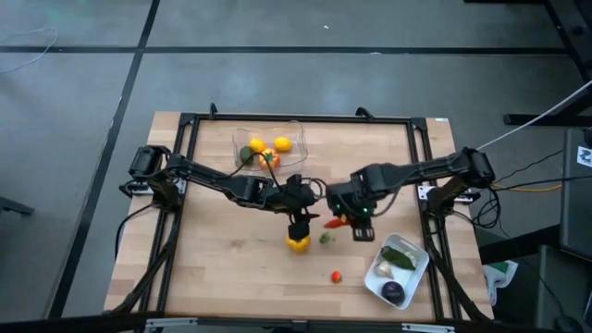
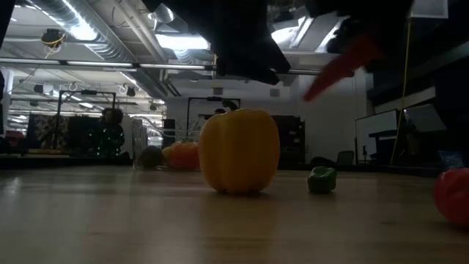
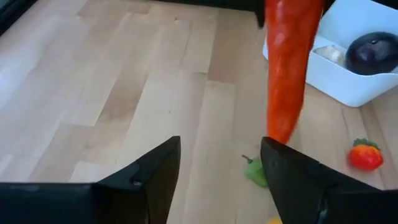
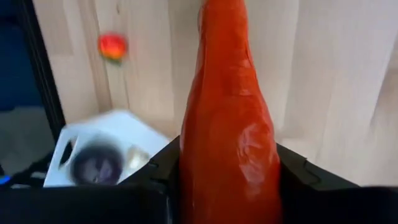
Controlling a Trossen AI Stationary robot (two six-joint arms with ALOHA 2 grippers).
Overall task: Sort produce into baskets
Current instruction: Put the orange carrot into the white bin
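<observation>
The yellow pepper [image 2: 238,150] stands upright on the table. Just above it, my left gripper [image 3: 221,155] is open with nothing between its fingers and clear of the pepper's stem. Beside it, toward the table's right, my right gripper [image 1: 344,220] is shut on a red carrot-like piece [image 4: 227,124] held in the air. A small green piece [image 1: 326,238] and a small red fruit [image 1: 337,276] lie loose on the table. The clear tub [image 1: 268,148] at the far side holds lemons, an orange tomato and a green piece. The white tray [image 1: 398,268] at the near right holds a purple ball, garlic and a green piece. My right gripper pinches the red piece's thick end [image 4: 205,180] between its two fingers, one on each side. The fingers come steeply from above and lie along the piece. It is lifted clear of the table and tilted, its pointed end [image 2: 311,94] stretching out past the fingertips and lower than its thick end.
The table's near left corner is bare wood. A black frame runs along the table's edges. My two grippers hang close together over the middle.
</observation>
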